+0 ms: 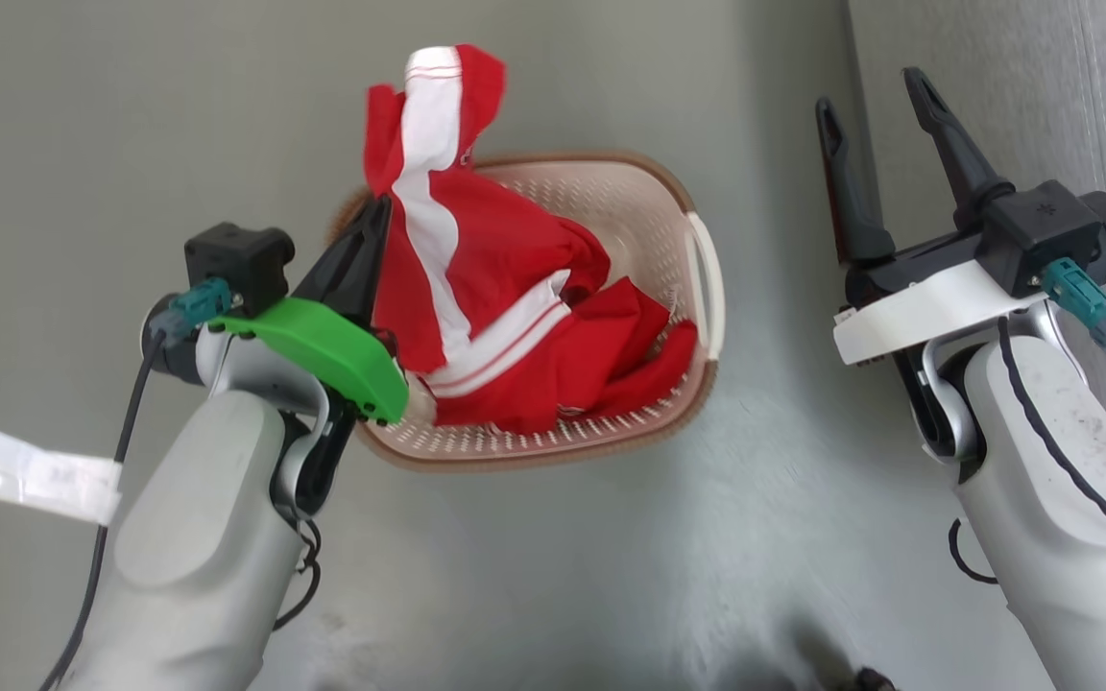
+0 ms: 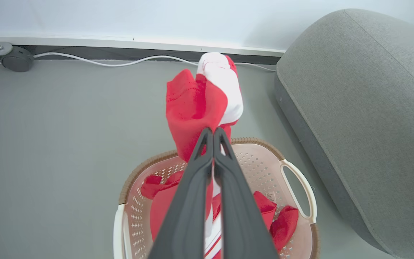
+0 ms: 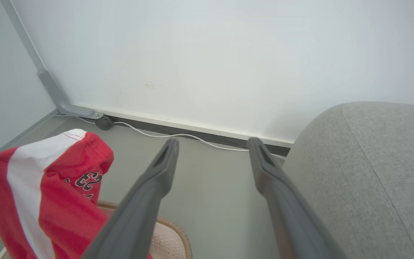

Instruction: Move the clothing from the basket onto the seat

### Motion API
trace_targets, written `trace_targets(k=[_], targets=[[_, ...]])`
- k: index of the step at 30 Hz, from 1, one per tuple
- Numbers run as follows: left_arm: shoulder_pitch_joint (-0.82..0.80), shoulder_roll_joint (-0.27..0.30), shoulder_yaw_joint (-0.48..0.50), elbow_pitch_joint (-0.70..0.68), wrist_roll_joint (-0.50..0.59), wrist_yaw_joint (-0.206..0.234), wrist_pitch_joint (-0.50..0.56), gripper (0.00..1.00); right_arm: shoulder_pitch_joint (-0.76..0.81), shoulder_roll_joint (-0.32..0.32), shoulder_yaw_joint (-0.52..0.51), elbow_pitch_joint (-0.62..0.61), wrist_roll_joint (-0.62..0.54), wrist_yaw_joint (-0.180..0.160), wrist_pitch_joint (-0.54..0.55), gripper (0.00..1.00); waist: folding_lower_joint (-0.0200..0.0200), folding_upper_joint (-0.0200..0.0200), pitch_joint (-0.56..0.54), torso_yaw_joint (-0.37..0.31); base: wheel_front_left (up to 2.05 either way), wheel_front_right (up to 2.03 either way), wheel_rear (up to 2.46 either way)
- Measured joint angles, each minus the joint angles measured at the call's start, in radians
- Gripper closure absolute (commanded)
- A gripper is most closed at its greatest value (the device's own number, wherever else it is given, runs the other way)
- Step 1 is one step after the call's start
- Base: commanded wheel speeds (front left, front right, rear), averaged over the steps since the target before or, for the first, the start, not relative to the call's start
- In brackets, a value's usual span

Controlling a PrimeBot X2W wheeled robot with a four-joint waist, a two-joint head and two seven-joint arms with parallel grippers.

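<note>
The cream basket (image 1: 702, 278) with a brown rim stands on the grey floor, with red clothing (image 1: 601, 355) heaped inside. My left gripper (image 1: 378, 206) is shut on a red garment with a white stripe (image 1: 433, 144), lifted above the basket and trailing down into it. From the left wrist the fingers meet on that garment (image 2: 199, 104) over the basket (image 2: 300, 187). My right gripper (image 1: 875, 96) stands open and empty, right of the basket, beside the grey seat (image 1: 1023, 86). The right wrist view has the gripper (image 3: 212, 145), the lifted garment (image 3: 45, 187) and the seat (image 3: 372, 172).
A white cable (image 2: 120, 62) runs along the dark baseboard at the wall. A grey metal bracket foot (image 3: 67, 108) stands in the corner. A strip of white tape (image 1: 25, 470) is on my left arm's cable. Bare floor lies between basket and seat.
</note>
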Motion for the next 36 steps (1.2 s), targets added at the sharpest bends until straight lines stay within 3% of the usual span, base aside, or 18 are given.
trace_targets(k=[10, 18, 26, 36], targets=[[0.069, 0.001, 0.012, -0.044, -0.038, -0.003, -0.064, 1.00, 0.053, -0.008, 0.020, -0.006, -0.015, 0.041, 0.000, 0.00, 0.0000, 0.0000, -0.167, 0.096, 0.00, 0.00, 0.00], [0.092, 0.009, 0.002, -0.098, -0.042, -0.009, -0.063, 1.00, 0.114, 0.035, 0.056, -0.016, 0.026, 0.107, 0.000, 0.00, 0.0000, 0.0000, -0.288, 0.149, 0.00, 0.00, 0.00], [0.128, 0.035, -0.011, -0.142, -0.042, -0.009, -0.030, 1.00, 0.148, 0.067, 0.160, -0.008, 0.029, 0.151, 0.000, 0.00, -0.0001, 0.0000, -0.410, 0.184, 0.00, 0.00, 0.00], [0.180, 0.034, -0.046, -0.183, -0.046, -0.002, 0.042, 1.00, 0.208, 0.101, 0.316, 0.040, 0.054, 0.169, 0.000, 0.00, 0.0000, 0.0000, -0.559, 0.200, 0.00, 0.00, 0.00]])
